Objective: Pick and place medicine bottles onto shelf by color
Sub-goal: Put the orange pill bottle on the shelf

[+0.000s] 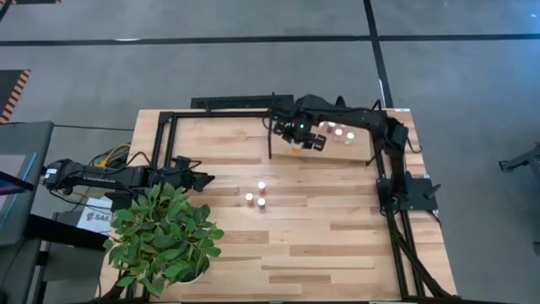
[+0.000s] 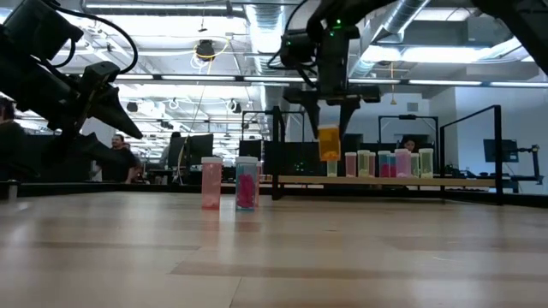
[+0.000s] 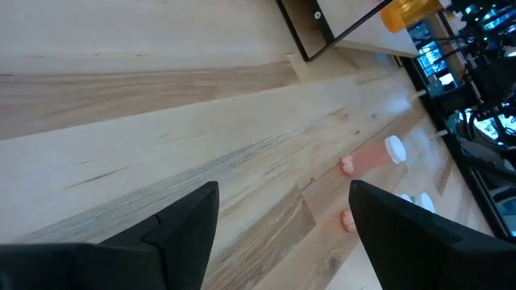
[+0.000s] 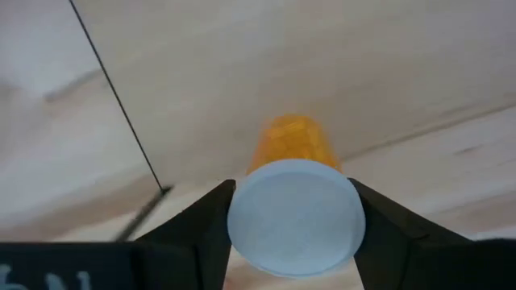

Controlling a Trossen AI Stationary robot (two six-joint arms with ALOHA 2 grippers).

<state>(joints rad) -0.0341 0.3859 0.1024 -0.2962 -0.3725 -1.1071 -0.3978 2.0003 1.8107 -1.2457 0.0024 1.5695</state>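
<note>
The left gripper waits open and empty far off by the plant, while the right gripper holds the orange bottle by its white cap, hanging upright, over the left end of the shelf.

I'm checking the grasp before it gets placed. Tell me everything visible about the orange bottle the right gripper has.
The orange bottle has a translucent orange body under a round white cap, plastic by the look of it. It hangs upright, cap up, in the right gripper, whose two dark fingers press the cap from both sides. In the low view the orange bottle is clear of the surface, raised above the shelf edge, touching nothing but the fingers.
</note>
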